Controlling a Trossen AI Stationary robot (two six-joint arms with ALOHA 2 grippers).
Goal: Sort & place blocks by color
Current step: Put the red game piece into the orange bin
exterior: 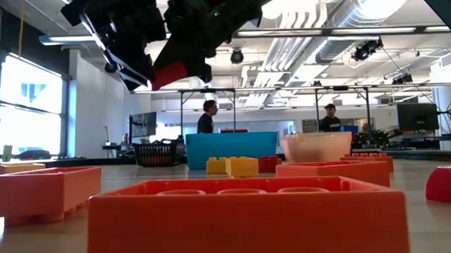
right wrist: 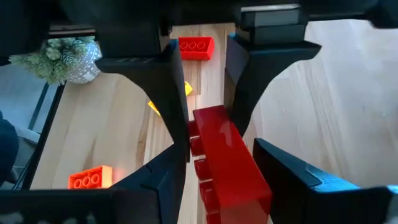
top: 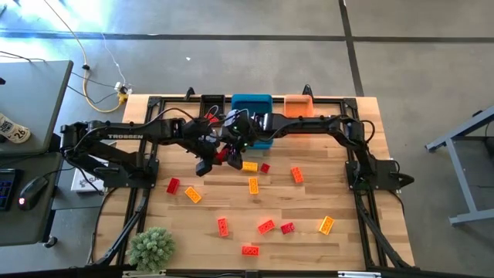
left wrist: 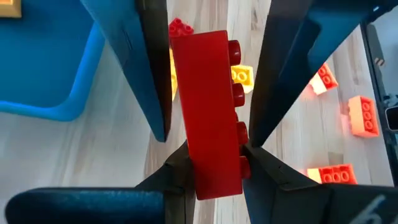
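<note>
A long red studded block (left wrist: 211,106) hangs in the air above the middle of the table, just near of the blue bin (top: 251,108). It also shows in the high view (top: 221,155) and the low view (exterior: 173,71). My left gripper (left wrist: 214,155) is shut on it. My right gripper (right wrist: 217,168) reaches in from the opposite side. Its fingers (left wrist: 152,81) stand on either side of the same block with a small gap on the flat side. Other red, orange and yellow blocks lie flat on the table, among them a yellow one (top: 249,165). My left gripper pinches the red block between its two fingers (left wrist: 261,165), one on the studded face (left wrist: 239,165) and one on the opposite flat face. The block lies along the fingers and is lifted clear of the table. Whether my right gripper touches the block, I cannot tell.
Blue and orange bins (top: 299,104) stand along the far edge. Loose blocks are scattered over the near half, such as a red one (top: 173,185) and an orange one (top: 265,226). A small potted plant (top: 152,247) sits at the near left corner. People stand in the room beyond the table.
</note>
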